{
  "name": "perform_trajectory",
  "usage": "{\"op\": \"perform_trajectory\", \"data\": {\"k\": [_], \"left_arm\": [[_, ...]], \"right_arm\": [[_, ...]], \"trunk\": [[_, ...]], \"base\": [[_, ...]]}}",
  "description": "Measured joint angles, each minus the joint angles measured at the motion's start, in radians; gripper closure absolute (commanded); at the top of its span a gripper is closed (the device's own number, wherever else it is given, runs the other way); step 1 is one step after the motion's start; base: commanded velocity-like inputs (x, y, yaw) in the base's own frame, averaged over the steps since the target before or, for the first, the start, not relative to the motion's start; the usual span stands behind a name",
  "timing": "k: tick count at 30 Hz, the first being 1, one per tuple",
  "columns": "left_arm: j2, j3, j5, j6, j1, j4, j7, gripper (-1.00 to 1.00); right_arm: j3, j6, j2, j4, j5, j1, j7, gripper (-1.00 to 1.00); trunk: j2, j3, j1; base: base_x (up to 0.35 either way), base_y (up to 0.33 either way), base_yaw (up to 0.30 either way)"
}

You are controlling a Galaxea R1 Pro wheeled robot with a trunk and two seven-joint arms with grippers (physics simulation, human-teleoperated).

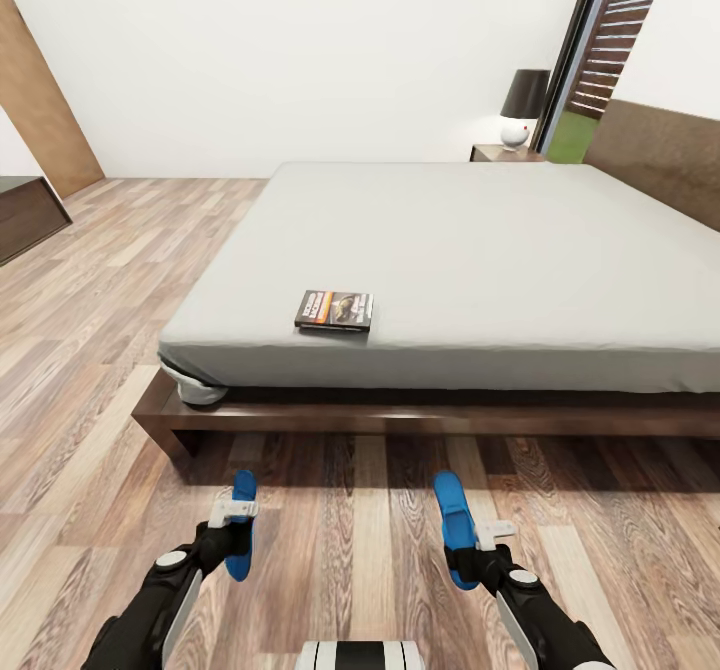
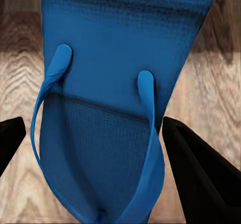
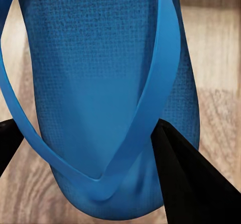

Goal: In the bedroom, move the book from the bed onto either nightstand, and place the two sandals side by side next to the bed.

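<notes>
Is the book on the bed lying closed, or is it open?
Closed. The book lies flat on the mattress of the bed, cover up, near the front edge.

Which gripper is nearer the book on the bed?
Left, by a small margin. The left gripper, holding a sandal, sits below and slightly left of the book; the right gripper, with the other sandal, is further off to its right.

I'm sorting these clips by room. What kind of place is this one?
A bedroom, most likely: a large low bed with a grey mattress takes up most of the head view, a nightstand with a lamp stands beside its headboard, and a book lies on it.
</notes>
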Motion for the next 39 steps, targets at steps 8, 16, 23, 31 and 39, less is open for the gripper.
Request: {"op": "perform_trajectory", "data": {"k": [8, 16, 23, 31, 39], "left_arm": [[-0.001, 0.0, 0.0, 0.202, 0.0, -0.075, 0.127, 1.0], [0.0, 0.0, 0.002, 0.227, 0.0, -0.086, 0.148, 1.0], [-0.001, -0.001, 0.003, 0.228, 0.0, -0.087, 0.148, 1.0], [-0.001, 0.0, 0.004, 0.227, 0.0, -0.087, 0.147, 1.0], [-0.003, -0.001, 0.003, 0.227, 0.0, -0.087, 0.148, 1.0]], "right_arm": [[-0.001, 0.0, 0.0, -0.001, 0.0, 0.0, -0.001, 1.0], [0.0, -0.001, 0.0, -0.002, 0.0, 0.0, 0.0, 1.0], [-0.001, -0.002, -0.001, -0.003, 0.0, 0.0, -0.002, 1.0], [0.0, -0.002, -0.001, -0.003, 0.0, 0.0, -0.002, 1.0], [0.0, -0.002, -0.001, -0.003, 0.0, 0.0, -0.002, 1.0]], "trunk": [[0.0, 0.0, 0.0], [0.0, 0.0, 0.0], [0.0, 0.0, 0.0], [-0.002, -0.015, 0.002], [-0.004, -0.046, 0.006]], "base": [[0.0, 0.0, 0.0], [0.0, 0.0, 0.0], [0.0, 0.0, 0.0], [0.0, 0.0, 0.0], [0.0, 0.0, 0.0]]}}
